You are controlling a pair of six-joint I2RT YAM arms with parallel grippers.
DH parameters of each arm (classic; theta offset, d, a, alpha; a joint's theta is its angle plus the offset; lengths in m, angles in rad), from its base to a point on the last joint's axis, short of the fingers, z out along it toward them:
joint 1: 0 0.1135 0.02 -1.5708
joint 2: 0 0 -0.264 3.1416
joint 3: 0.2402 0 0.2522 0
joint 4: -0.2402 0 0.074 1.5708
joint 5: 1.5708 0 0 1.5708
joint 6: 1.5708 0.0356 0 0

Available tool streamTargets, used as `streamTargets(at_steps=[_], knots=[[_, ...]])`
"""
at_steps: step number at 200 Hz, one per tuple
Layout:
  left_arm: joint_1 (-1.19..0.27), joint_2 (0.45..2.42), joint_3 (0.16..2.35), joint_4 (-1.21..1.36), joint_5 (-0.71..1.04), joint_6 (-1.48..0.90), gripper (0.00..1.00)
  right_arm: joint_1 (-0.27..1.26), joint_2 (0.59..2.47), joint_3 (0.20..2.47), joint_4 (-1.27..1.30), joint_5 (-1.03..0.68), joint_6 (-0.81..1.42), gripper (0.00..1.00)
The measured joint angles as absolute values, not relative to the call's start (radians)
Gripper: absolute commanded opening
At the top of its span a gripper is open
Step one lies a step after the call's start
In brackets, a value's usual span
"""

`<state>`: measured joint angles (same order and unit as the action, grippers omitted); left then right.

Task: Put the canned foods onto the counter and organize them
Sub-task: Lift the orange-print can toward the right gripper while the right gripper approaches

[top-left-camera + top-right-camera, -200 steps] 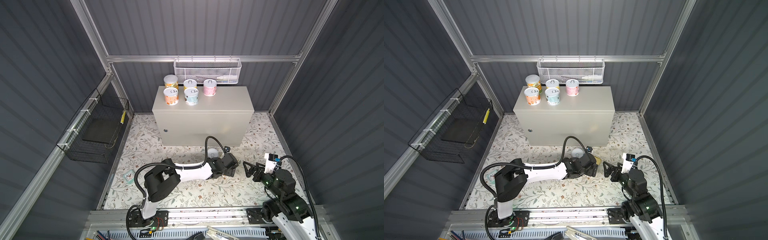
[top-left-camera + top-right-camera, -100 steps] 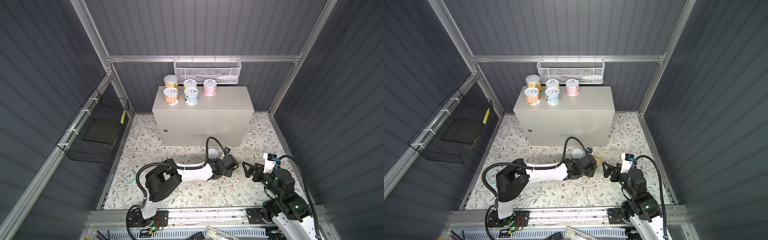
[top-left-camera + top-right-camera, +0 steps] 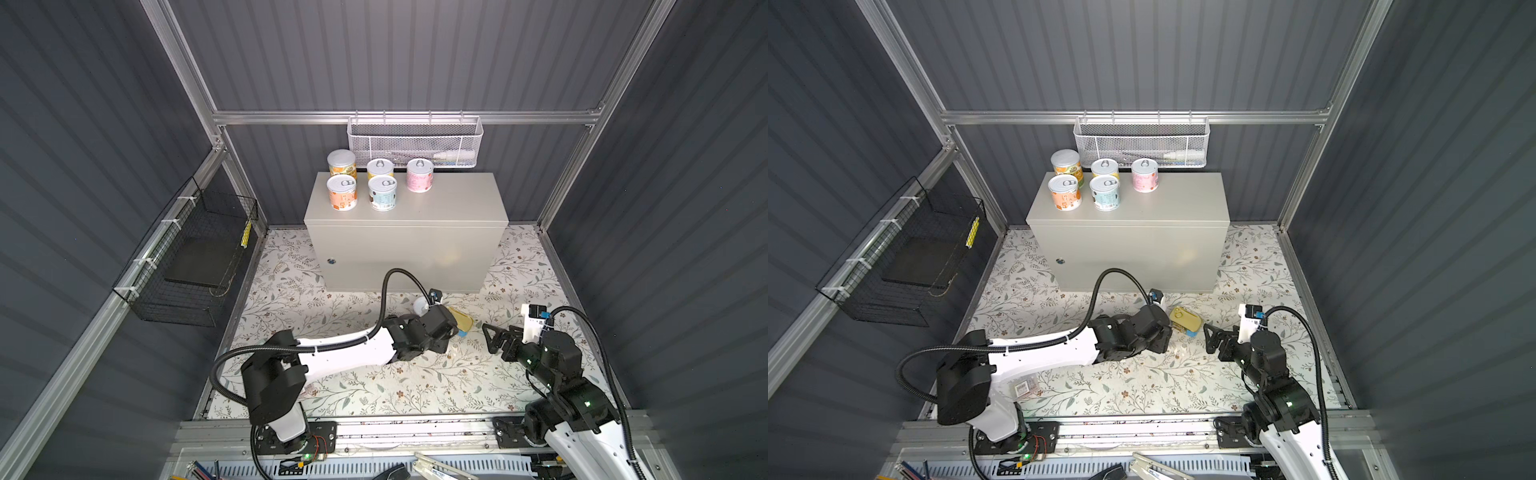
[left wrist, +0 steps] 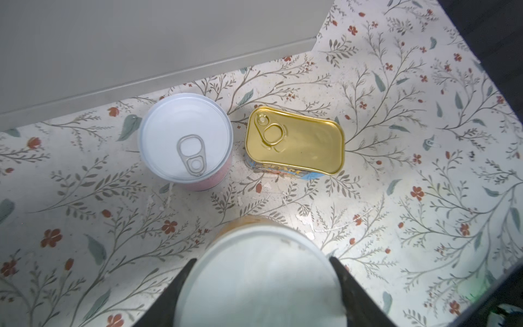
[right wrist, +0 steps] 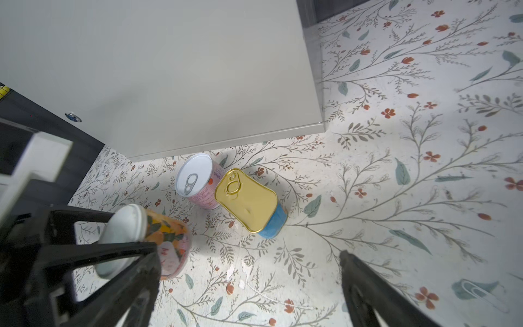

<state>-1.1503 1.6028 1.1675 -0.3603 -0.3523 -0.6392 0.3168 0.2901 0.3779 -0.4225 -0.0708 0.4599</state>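
left fingers (image 4: pixel 167 303) pinch the orange can (image 4: pixel 260 277) by its sides, low by the floral floor (image 4: pixel 396 198); right fingers (image 5: pixel 368 291) stand spread, empty, nearby. the pink can (image 4: pixel 185 138) and gold tin (image 4: pixel 294 141) sit side by side before the bench (image 3: pixel 436 203), which carries five cans (image 3: pixel 382 193).

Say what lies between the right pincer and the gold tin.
Only bare floral mat between right pincer and gold tin, shown in the right wrist view.

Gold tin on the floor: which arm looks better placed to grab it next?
Probably the right. The left pincer is shut on an orange-labelled can, so it's busy. The right pincer is open and empty, and it faces the gold tin nearby.
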Motion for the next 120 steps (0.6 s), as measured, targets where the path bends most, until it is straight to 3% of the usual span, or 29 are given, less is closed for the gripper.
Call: streamTargets(at_steps=[60,120], knots=[[-1.023,1.372,1.034,-0.443,-0.341,-0.644,0.48,0.51,0.341,0.378,-0.374,-0.021,0.459,0.99],[-0.996,1.299,1.031,-0.508,-0.308,-0.643,0.48,0.797,0.466,0.366,-0.256,0.112,0.429,0.99]])
